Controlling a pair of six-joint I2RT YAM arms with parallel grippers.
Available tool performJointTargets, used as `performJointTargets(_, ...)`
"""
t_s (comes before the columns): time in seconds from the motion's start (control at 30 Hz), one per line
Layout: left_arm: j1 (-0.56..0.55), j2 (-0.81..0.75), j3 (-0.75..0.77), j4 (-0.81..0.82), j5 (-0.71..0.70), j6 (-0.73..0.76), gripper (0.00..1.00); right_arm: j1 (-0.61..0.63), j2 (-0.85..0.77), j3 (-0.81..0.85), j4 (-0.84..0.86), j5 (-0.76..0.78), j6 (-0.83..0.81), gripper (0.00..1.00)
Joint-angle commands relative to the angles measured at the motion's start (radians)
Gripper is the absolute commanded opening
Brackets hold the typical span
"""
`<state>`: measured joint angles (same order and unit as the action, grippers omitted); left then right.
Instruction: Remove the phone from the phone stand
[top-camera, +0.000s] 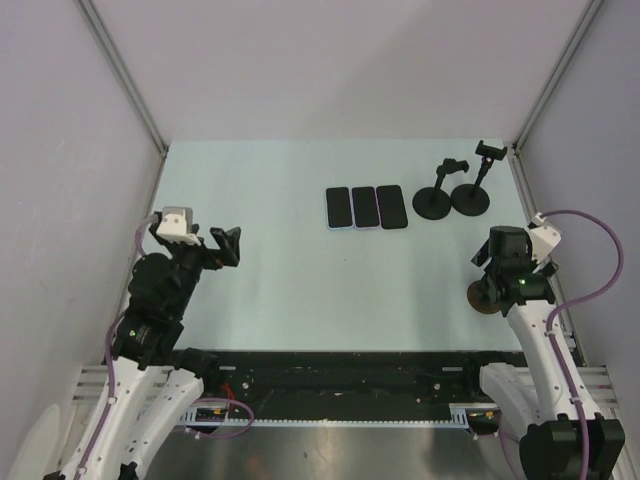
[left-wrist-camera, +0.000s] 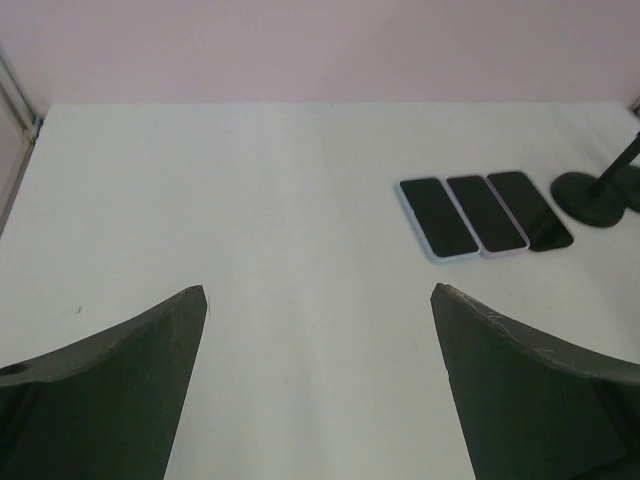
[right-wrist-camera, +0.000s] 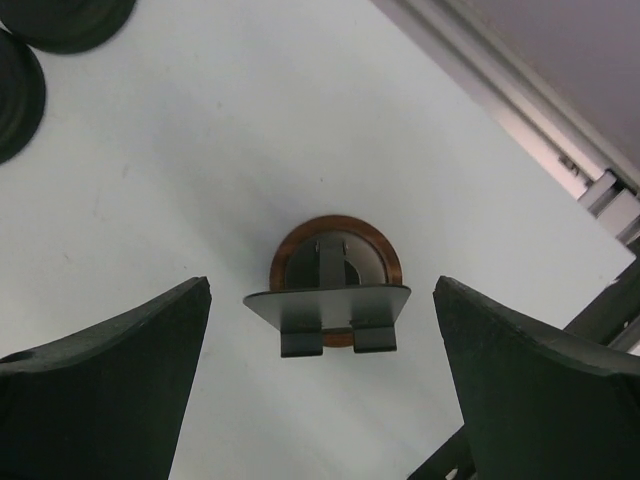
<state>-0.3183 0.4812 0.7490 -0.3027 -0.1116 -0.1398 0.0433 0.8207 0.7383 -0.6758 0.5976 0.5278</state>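
Three dark phones (top-camera: 363, 207) lie flat side by side on the pale table; they also show in the left wrist view (left-wrist-camera: 485, 212). A phone stand with a round brown base and a dark metal cradle (right-wrist-camera: 327, 303) stands near the table's right edge (top-camera: 487, 298), with no phone on it. My right gripper (right-wrist-camera: 320, 287) hangs open right above this stand, one finger on each side of it, touching nothing; in the top view it is at the right (top-camera: 503, 268). My left gripper (top-camera: 225, 246) is open and empty over the left of the table (left-wrist-camera: 320, 290).
Two black clamp stands with round bases (top-camera: 433, 200) (top-camera: 470, 196) stand at the back right, both empty; their bases show in the right wrist view (right-wrist-camera: 65, 15). The table's right edge and its metal rail (right-wrist-camera: 560, 150) run close to the brown stand.
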Motion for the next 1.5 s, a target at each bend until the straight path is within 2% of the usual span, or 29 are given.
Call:
performJointTargets(0.0,0.008,0.007,-0.046,-0.016,-0.057,0.069,1.00,-0.025,0.009,-0.065,0.056,-0.067,0.054,1.00)
performJointTargets(0.33,0.010,-0.038,-0.059,-0.013,-0.072,0.065,1.00,-0.029,-0.020,-0.142,0.110,-0.038,0.037,0.95)
performJointTargets(0.63,0.010,-0.055,-0.062,-0.015,-0.071,0.063,1.00,-0.031,-0.005,-0.171,0.163,-0.036,0.032,0.79)
performJointTargets(0.73,0.010,-0.062,-0.062,-0.015,-0.072,0.066,1.00,-0.031,-0.006,-0.171,0.182,-0.033,0.021,0.70)
performJointTargets(0.87,0.010,-0.085,-0.065,-0.015,-0.072,0.068,1.00,-0.031,-0.012,-0.171,0.228,-0.041,0.003,0.49)
performJointTargets(0.93,0.010,-0.093,-0.066,-0.015,-0.076,0.069,1.00,-0.033,-0.008,-0.165,0.267,-0.050,-0.005,0.44)
performJointTargets(1.03,0.010,-0.102,-0.066,-0.015,-0.079,0.069,1.00,-0.033,0.023,-0.140,0.335,-0.044,-0.031,0.35)
performJointTargets(1.23,0.010,-0.124,-0.069,-0.015,-0.082,0.071,1.00,-0.036,0.175,-0.062,0.513,0.034,-0.117,0.28)
performJointTargets(1.27,0.010,-0.127,-0.069,-0.015,-0.082,0.072,1.00,-0.066,0.204,-0.035,0.545,0.033,-0.136,0.27)
performJointTargets(1.37,0.010,-0.135,-0.071,-0.015,-0.085,0.072,1.00,-0.135,0.305,0.016,0.665,-0.027,-0.187,0.23)
performJointTargets(1.4,0.010,-0.139,-0.073,-0.013,-0.088,0.074,1.00,-0.157,0.358,0.029,0.718,-0.121,-0.207,0.23)
performJointTargets(1.47,0.010,-0.144,-0.074,-0.015,-0.089,0.074,1.00,-0.218,0.411,0.062,0.803,-0.189,-0.278,0.23)
